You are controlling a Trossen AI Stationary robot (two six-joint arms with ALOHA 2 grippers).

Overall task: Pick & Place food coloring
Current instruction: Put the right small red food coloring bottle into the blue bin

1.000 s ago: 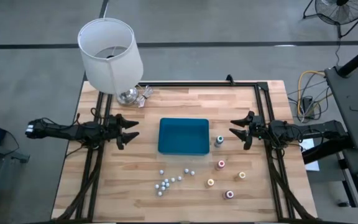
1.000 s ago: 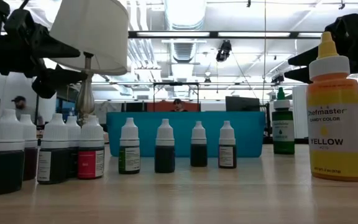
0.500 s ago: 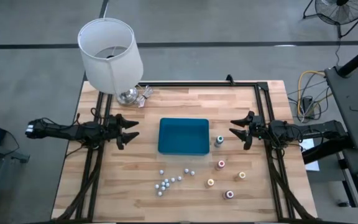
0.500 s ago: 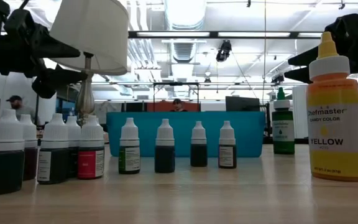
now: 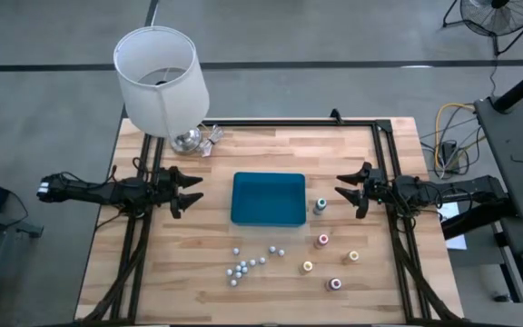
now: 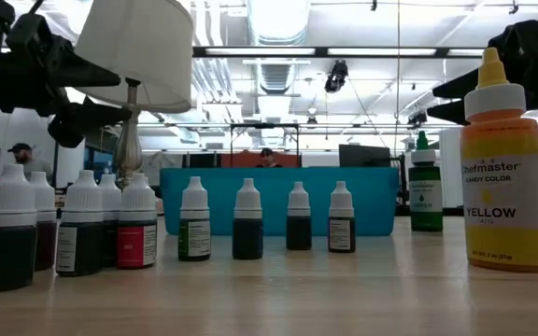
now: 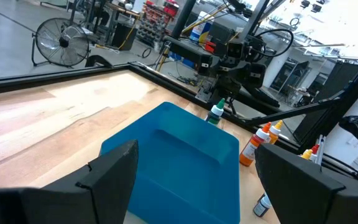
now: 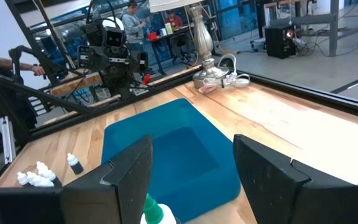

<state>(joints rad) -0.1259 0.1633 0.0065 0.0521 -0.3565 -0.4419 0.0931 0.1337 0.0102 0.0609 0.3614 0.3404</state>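
End effectors wait spread apart and empty on either side of a blue tray (image 5: 268,200).

Left end effector (image 5: 187,192) and right end effector (image 5: 345,190) hover level above the worktop (image 5: 271,145), unmoved from a second ago. Food coloring bottles (image 5: 329,252) stand scattered near the right end effector, a green-topped one (image 5: 320,206) just beside the tray; small white-capped bottles (image 5: 248,263) cluster nearby, a lamp (image 5: 160,80) at the far corner.

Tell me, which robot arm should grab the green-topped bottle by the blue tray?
The right arm, probably. Its open pincer hovers right beside the green-topped bottle, on that side of the blue tray. The left pincer, also open, waits across the tray, farther off.
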